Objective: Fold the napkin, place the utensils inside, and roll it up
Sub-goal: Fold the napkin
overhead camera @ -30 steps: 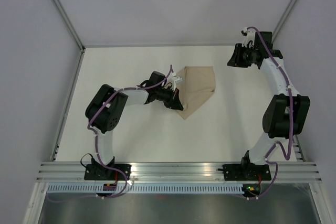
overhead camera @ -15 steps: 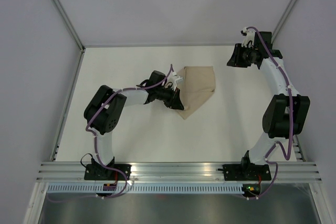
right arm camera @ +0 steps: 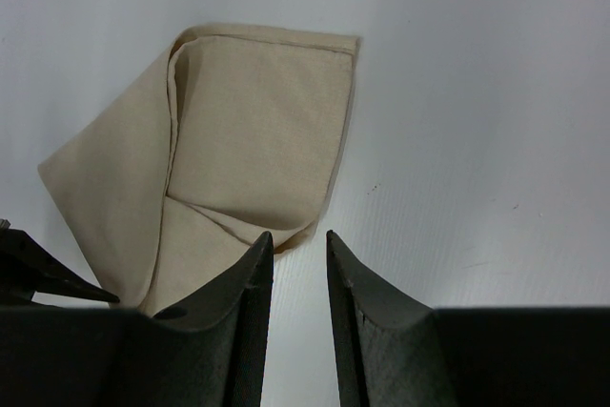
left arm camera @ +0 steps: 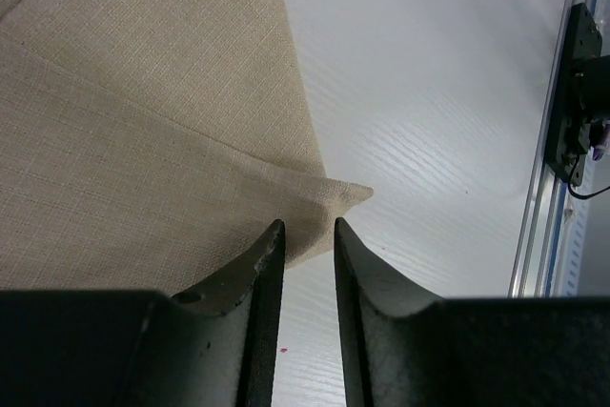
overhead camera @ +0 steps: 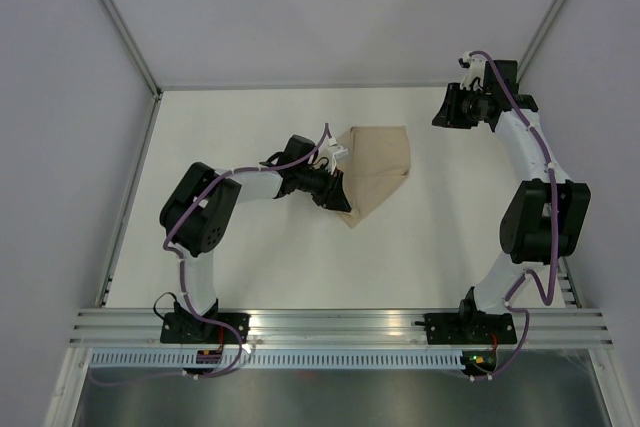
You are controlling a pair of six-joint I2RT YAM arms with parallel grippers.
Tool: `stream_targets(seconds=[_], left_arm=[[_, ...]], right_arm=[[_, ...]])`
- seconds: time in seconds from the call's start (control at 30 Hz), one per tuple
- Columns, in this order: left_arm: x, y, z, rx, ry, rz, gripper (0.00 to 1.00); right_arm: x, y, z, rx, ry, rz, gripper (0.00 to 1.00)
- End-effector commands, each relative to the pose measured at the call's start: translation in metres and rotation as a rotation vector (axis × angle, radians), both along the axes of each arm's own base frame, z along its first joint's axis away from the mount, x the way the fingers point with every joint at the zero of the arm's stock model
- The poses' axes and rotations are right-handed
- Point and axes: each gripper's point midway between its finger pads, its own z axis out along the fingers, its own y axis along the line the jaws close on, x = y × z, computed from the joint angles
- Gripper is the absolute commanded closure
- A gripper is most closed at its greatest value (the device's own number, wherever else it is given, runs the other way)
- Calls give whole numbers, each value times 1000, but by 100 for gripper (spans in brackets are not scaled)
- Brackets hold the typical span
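Beige napkin [overhead camera: 376,169] lies folded, apparently multi-layered.

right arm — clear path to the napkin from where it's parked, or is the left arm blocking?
Probably yes. The right gripper is off the napkin, with bare table between them on that side. The left gripper works the opposite edge, so only that edge is blocked.

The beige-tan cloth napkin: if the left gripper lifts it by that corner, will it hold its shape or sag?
The beige-tan cloth napkin will likely sag: the woven fabric already lies in soft, uneven folds. It looks thin and light, so the layers may slide apart. The corner by the left gripper curls up, suggesting little stiffness.
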Motion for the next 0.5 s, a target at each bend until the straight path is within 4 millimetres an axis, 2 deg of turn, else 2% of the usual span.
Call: stream_targets(seconds=[0.0, 0.17, 0.47], left_arm=[[-4, -7, 24, -57, -68, -64, 67], [0, -7, 22, -47, -73, -49, 66], [22, -20, 42, -86, -121, -2, 66]], right_arm=[[0, -1, 10, -11, -24, -17, 65], [0, 1, 10, -13, -24, -15, 65], [0, 0, 9, -17, -22, -17, 65]])
